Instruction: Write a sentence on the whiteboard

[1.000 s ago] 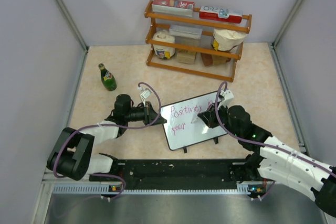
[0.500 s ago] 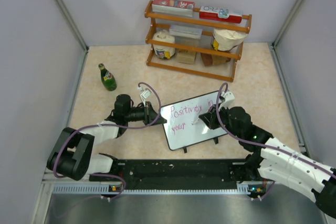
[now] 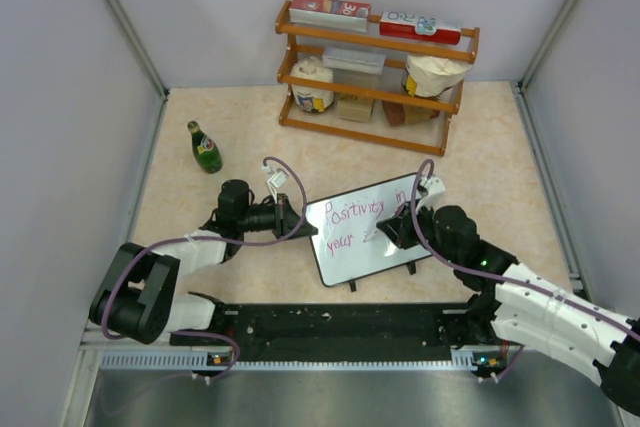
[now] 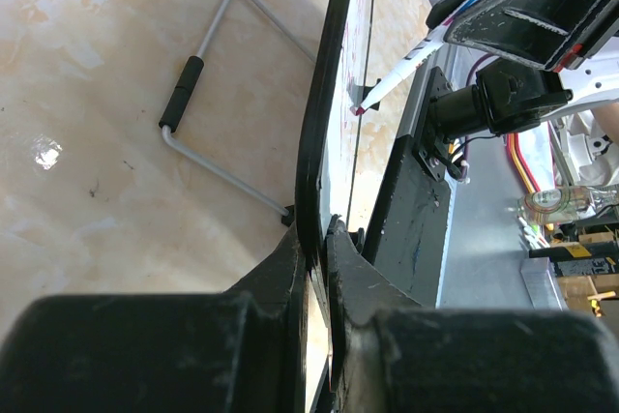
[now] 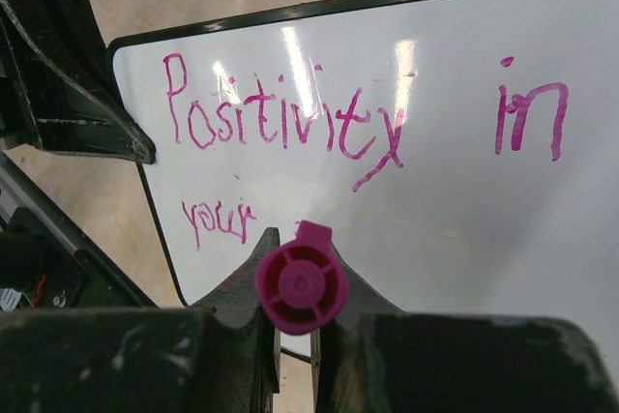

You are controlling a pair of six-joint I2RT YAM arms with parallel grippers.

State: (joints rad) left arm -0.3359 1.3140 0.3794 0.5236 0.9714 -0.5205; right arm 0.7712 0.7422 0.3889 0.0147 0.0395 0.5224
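At mid-table (image 3: 480, 137), the whiteboard (image 3: 365, 232), tilted back on its feet. On its left edge, left hand (image 3: 298, 217), clamped. Before its right half, right hand (image 3: 385, 229) gripping a marker (image 5: 302, 287), tip at the board, right of the sentence's (image 5: 290, 123) second line. Behind, a rack (image 3: 375, 77). Far left, a bottle (image 3: 205, 148).

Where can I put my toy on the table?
Bare tabletop lies between the green bottle and the wooden rack, and right of the whiteboard. Crowded: around the whiteboard, where the left hand and right hand work.
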